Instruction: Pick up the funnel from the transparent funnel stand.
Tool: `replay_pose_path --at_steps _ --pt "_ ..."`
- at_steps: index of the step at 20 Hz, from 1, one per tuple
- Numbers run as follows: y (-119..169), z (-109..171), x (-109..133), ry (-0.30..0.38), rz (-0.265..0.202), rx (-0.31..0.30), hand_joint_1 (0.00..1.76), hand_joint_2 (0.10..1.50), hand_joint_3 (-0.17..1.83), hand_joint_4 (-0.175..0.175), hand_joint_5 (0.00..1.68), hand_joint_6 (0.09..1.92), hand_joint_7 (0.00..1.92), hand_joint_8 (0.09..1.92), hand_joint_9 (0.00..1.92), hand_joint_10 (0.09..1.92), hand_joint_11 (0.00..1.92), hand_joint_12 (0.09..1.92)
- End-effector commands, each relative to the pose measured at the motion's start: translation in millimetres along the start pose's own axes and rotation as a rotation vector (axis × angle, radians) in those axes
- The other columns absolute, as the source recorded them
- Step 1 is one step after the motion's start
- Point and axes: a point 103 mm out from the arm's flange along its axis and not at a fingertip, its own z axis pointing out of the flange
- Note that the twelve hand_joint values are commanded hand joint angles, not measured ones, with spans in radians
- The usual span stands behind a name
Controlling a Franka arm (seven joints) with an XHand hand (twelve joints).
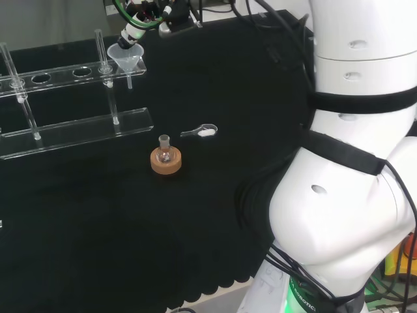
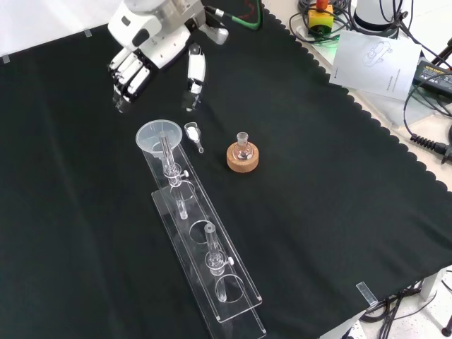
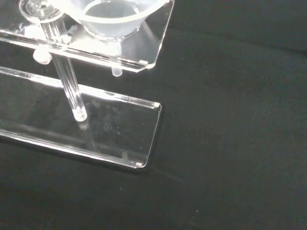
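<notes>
Front view, left to right: hand (image 2: 145, 53) comes in from top, hovering w/ fingers (image 2: 129, 74) hanging fairly straight and the thumb (image 2: 195, 70) spread off to the right of them, so it's apart and holding nothing. Just below the hand, not touching it, sits the funnel (image 2: 159, 134), translucent white, bowl up, resting in the end hole of the transparent funnel stand (image 2: 212, 263); its stem drops through the top shelf toward the base plate. Nothing visible inside the funnel bowl. The stand runs away from the hand toward the view's bottom, w/ more round holes along the shelf and clear posts btwn shelf and base. Right of the funnel, below the thumb, lies a small white scoop (image 2: 193, 134) on the black cloth (image 2: 339, 183), just beside the stand's end. Further right of that, a small glass flask (image 2: 244, 147) stands upright in a cork ring (image 2: 242, 158); can't tell if the flask holds anything. Far right of the hand, off the cloth, a printed sheet (image 2: 373, 62) lies by some cables; the print is too small to read. Head view: hand (image 1: 138, 23) sits at top above the funnel (image 1: 126, 57), flask on cork nearer the camera. Wrist view: funnel bowl (image 3: 110, 19) close in the shelf corner, base plate under it.
</notes>
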Motion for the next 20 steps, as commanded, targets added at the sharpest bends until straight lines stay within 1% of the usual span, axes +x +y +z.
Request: replay_pose_path --at_steps 1,4,6,11,20 --pt "9.3 6.3 14.5 -0.016 -0.038 0.067 0.36 0.84 0.18 -0.034 0.11 0.09 0.00 0.52 0.06 0.80 0.00 1.51" --pt "14.9 8.3 20.6 -0.021 -0.051 0.090 0.35 0.82 0.17 -0.036 0.08 0.09 0.00 0.42 0.02 0.82 0.00 1.54" --pt "18.3 10.8 23.2 -0.028 -0.054 0.101 0.35 0.82 0.16 -0.036 0.05 0.09 0.00 0.37 0.00 0.78 0.00 1.55" --pt "25.5 17.0 22.8 -0.036 -0.054 0.099 0.36 0.81 0.15 -0.032 0.00 0.09 0.00 0.23 0.00 0.72 0.01 1.55" --pt "34.4 24.8 25.0 -0.062 -0.061 0.102 0.39 0.80 0.14 -0.033 0.00 0.09 0.00 0.19 0.00 0.74 0.03 1.55"
